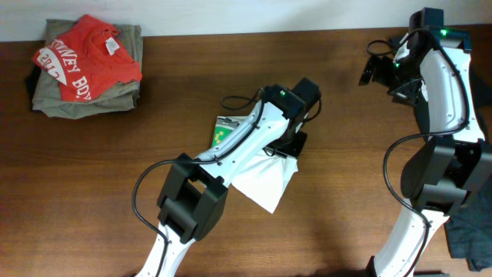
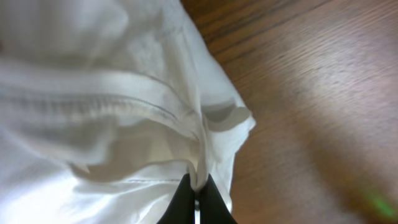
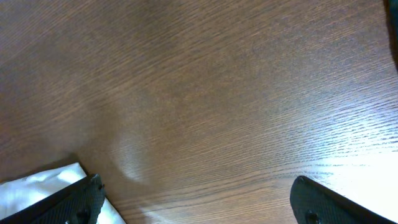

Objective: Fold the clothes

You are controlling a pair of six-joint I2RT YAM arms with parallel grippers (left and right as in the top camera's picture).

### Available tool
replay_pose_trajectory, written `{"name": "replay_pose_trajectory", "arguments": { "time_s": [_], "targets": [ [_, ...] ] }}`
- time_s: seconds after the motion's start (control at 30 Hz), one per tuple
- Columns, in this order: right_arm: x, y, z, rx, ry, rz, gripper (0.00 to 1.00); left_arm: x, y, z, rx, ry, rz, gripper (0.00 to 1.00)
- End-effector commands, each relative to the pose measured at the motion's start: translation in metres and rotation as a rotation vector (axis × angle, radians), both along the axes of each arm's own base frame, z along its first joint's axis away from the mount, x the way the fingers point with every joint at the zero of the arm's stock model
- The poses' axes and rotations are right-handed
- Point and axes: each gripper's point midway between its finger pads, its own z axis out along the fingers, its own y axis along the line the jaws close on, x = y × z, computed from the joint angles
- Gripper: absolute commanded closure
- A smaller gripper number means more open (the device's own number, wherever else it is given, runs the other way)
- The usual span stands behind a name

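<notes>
Overhead view: the printed white short-sleeved cotton T-shirt (image 1: 265, 183) is found at the centre of the brown wooden bench (image 1: 346, 154), gathered into a compact bundle and largely covered by the left arm. Its green printed graphic (image 1: 225, 131) is exposed at the 11 o'clock end and a free corner points to 5 o'clock. The long axis is therefore judged to run from 11 to 5 o'clock.

In the left wrist view, the left claw (image 2: 196, 200) is seen pressed fully together on a seamed edge of the T-shirt. Fabric is pinched between the black fingers, and the rest of the cloth is spread toward 11 o'clock of that frame. The right claw (image 3: 196, 190) is spread wide, with only bare bench between its fingers; nothing is held. A white corner at 8 o'clock in the right wrist view cannot be identified with certainty.

The coming move is judged to turn on one relation. The T-shirt lies directly at the left claw, while the right claw sits well apart, toward 2 o'clock from the garment. The left arm is the nearer. The right arm would need to be brought toward 8 o'clock before a second edge could be taken.

No containers are in view. A stack of folded olive garments (image 1: 92, 100), topped by a red shirt with white lettering (image 1: 88, 65), is noted at 10 o'clock. A dark garment (image 1: 469, 235) is noted at 4 o'clock, beside the right arm's base.
</notes>
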Motion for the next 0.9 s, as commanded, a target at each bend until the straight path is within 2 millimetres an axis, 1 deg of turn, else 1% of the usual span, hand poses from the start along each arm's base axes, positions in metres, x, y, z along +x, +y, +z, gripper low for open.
{"name": "replay_pose_trajectory", "arguments": {
  "time_s": [0.0,0.1,0.13,0.17,0.23,0.27,0.3,0.37,0.4,0.47,0.53,0.6,0.63,0.7,0.73,0.77,0.8,0.83,0.87],
  "targets": [
    [0.003,-0.002,0.008,-0.013,-0.021,-0.003,0.01,-0.010,-0.004,0.026,-0.034,-0.002,-0.030,1.00],
    [0.003,-0.002,0.008,-0.013,-0.021,-0.003,0.01,-0.032,-0.024,0.025,-0.065,0.035,-0.080,1.00],
    [0.003,-0.002,0.008,-0.013,-0.021,-0.003,0.01,-0.052,-0.038,0.020,-0.075,0.059,-0.127,1.00],
    [0.003,-0.002,0.008,-0.014,-0.020,-0.003,0.01,-0.064,-0.046,0.018,-0.078,0.070,-0.154,1.00],
    [0.003,-0.002,0.008,-0.013,-0.021,-0.003,0.01,-0.078,-0.055,0.017,-0.074,0.074,-0.191,1.00],
    [0.003,-0.002,0.008,-0.013,-0.021,-0.003,0.01,-0.086,-0.058,0.017,-0.071,0.075,-0.225,0.64],
    [0.003,-0.002,0.008,-0.013,-0.021,-0.003,0.01,-0.087,-0.058,0.017,-0.059,0.063,-0.256,0.01],
    [0.003,-0.002,0.008,-0.013,-0.021,-0.003,0.01,-0.075,-0.050,0.018,-0.051,0.049,-0.229,0.01],
    [0.003,-0.002,0.008,-0.013,-0.021,-0.003,0.01,-0.064,-0.043,0.024,-0.059,0.041,-0.202,0.01],
    [0.003,-0.002,0.008,-0.013,-0.021,-0.003,0.01,-0.035,-0.021,0.044,-0.068,-0.024,-0.134,0.01],
    [0.003,-0.002,0.008,-0.013,-0.021,-0.003,0.01,0.017,0.024,0.070,-0.061,-0.140,-0.001,0.01],
    [0.003,-0.002,0.008,-0.013,-0.021,-0.003,0.01,0.052,0.065,0.074,-0.061,-0.156,0.115,0.01],
    [0.003,-0.002,0.008,-0.007,-0.022,-0.007,0.01,0.065,0.086,0.073,-0.055,-0.156,0.167,0.01],
    [0.006,0.000,0.009,0.005,-0.034,-0.006,0.01,0.091,0.134,0.073,-0.046,-0.159,0.287,0.01],
    [0.006,0.000,0.009,0.004,-0.034,-0.006,0.01,0.099,0.152,0.073,-0.042,-0.160,0.328,0.01],
    [0.007,0.009,0.011,0.054,-0.042,0.001,0.01,0.103,0.162,0.073,-0.041,-0.161,0.352,0.01],
    [0.009,0.023,0.014,0.135,-0.057,0.014,0.01,0.109,0.173,0.073,-0.038,-0.169,0.379,0.01],
    [0.009,0.023,0.015,0.144,-0.057,0.007,0.01,0.114,0.180,0.074,-0.045,-0.181,0.397,0.01],
    [0.007,0.030,0.016,0.186,-0.049,-0.008,0.01,0.116,0.182,0.074,-0.059,-0.176,0.405,0.02]
  ]
}}
